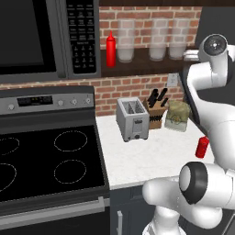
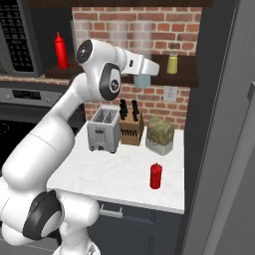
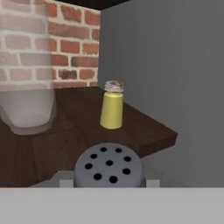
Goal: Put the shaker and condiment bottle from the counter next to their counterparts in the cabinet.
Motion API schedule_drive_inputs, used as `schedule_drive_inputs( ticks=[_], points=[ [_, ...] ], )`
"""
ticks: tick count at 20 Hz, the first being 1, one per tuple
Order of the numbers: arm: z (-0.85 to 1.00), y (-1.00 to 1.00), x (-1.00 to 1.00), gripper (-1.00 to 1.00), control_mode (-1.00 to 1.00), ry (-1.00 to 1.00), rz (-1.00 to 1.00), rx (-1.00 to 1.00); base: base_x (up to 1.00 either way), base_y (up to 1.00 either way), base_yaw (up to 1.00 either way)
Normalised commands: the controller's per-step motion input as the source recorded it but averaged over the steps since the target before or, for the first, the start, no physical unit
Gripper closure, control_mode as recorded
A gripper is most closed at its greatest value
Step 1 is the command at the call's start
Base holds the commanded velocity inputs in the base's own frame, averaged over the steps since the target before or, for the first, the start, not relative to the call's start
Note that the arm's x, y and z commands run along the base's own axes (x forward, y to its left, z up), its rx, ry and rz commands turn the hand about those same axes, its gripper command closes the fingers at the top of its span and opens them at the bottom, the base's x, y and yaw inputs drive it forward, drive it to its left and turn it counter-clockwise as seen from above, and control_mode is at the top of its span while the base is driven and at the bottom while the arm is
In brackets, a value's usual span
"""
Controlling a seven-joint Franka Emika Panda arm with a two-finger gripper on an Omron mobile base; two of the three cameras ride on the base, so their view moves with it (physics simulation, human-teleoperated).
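Up at the cabinet edge: pincer clamped narrowly on the shaker, held in air short of the yellow-green shaker. Condiment bottle standing on counter.

toaster left of knife block, condiment bottle in front

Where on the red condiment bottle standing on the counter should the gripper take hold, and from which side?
Grip the condiment bottle around its straight round body, below the cone nozzle. It stands upright on open counter, so come in level from the front edge, probably.
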Motion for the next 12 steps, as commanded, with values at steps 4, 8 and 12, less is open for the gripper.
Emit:
schedule_drive_inputs(
  ticks=[4, 8, 12],
  points=[
    [0.25, 0.00, 0.09, 1.00, -1.00, -0.08, 0.01, 0.00, 0.00, 0.00, 0.00],
    [0.61, 0.00, 0.19, 1.00, -1.00, -0.01, 0.02, 0.00, 0.00, 0.00, 0.00],
    [0.16, 0.00, 0.13, 1.00, -1.00, 0.04, 0.00, 0.00, 0.00, 0.00, 0.00]
  ],
)
